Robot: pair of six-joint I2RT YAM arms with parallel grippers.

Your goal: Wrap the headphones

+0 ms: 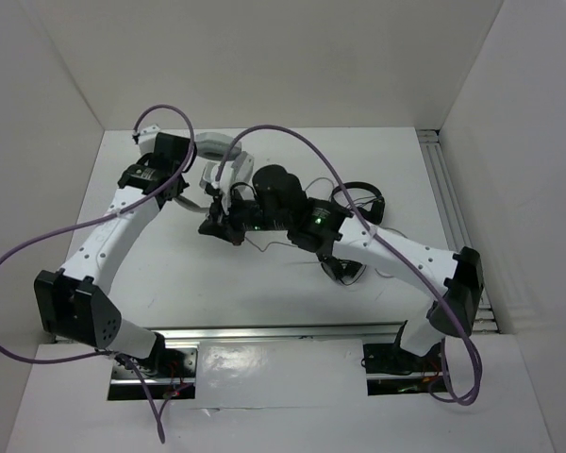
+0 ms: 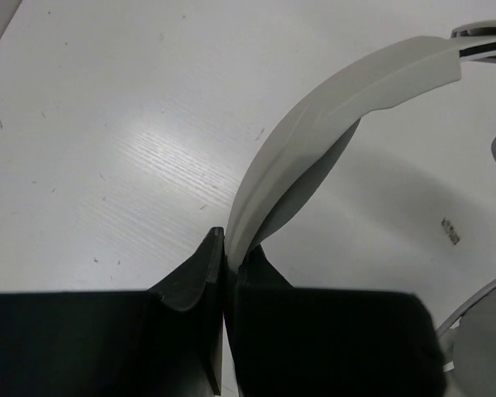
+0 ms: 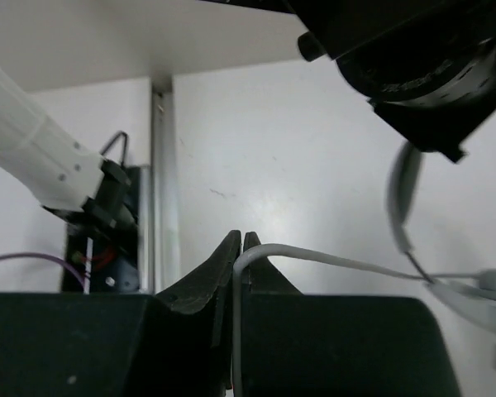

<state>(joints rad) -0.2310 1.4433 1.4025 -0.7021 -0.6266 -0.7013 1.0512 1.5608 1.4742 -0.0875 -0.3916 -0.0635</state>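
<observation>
The light grey headphones (image 1: 222, 144) are held up over the back left of the table. In the left wrist view their wide headband (image 2: 331, 107) curves up and to the right from between my fingers. My left gripper (image 2: 230, 241) is shut on the middle of that headband. Just in front of the headphones, my right gripper (image 1: 213, 225) hangs over the table. It (image 3: 242, 240) is shut on the thin grey cable (image 3: 331, 258), which bends over the right fingertip and runs off to the right. The earcups are mostly hidden by the arms from above.
Two smaller black headphones lie under and behind the right arm, one (image 1: 360, 198) further back, the other (image 1: 342, 269) nearer. A metal rail (image 1: 453, 208) runs along the table's right side. White walls close in the left, back and right.
</observation>
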